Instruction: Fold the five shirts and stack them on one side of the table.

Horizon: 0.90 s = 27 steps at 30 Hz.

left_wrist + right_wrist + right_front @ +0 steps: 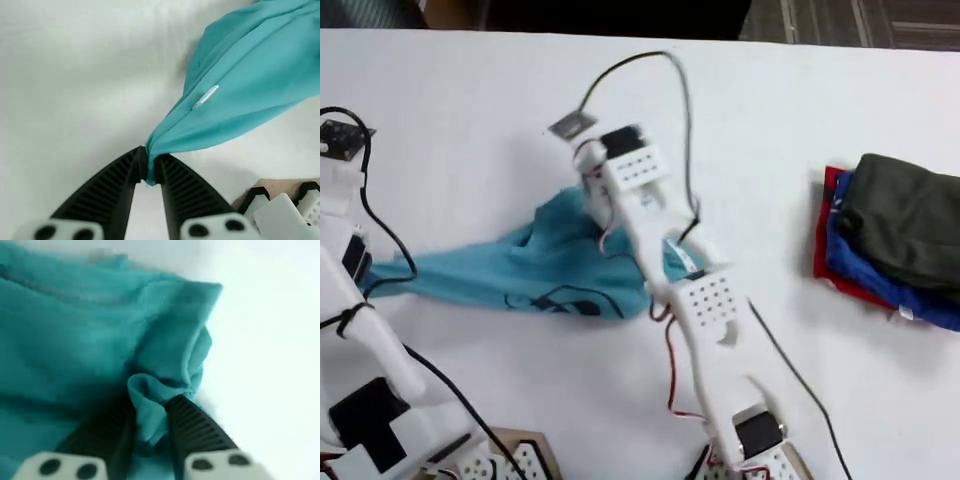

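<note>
left gripper [148, 167]: jaws pinch a corner of shirt [250, 85], cloth fanning ahead of tips | right gripper [150, 407]: jaws clamp bunched edge between them | shirt strung between both, likely to spread it for folding

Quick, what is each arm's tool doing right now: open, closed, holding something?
Left tool: closed on the teal shirt.
Right tool: closed on a bunch of the same teal shirt.
</note>
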Each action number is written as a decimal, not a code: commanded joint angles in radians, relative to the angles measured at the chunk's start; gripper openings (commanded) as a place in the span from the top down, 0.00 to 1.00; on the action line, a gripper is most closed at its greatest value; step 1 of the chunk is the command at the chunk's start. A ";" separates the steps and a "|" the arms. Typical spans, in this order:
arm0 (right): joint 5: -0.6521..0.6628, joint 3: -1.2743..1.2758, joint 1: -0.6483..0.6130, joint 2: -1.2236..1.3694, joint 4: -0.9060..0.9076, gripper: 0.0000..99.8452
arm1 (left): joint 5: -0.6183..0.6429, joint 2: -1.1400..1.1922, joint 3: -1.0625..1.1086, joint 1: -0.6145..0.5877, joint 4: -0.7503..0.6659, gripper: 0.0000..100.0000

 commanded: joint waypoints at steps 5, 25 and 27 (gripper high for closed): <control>0.006 -0.075 0.163 -0.344 0.010 0.98 | 0.012 -0.035 0.068 0.040 -0.032 0.96; 0.002 1.240 0.133 -1.386 -0.180 0.98 | 0.178 -0.035 -0.018 0.247 -0.081 0.96; 0.003 1.504 0.133 -1.481 -0.320 0.98 | 0.178 -0.035 -0.018 0.247 -0.058 0.96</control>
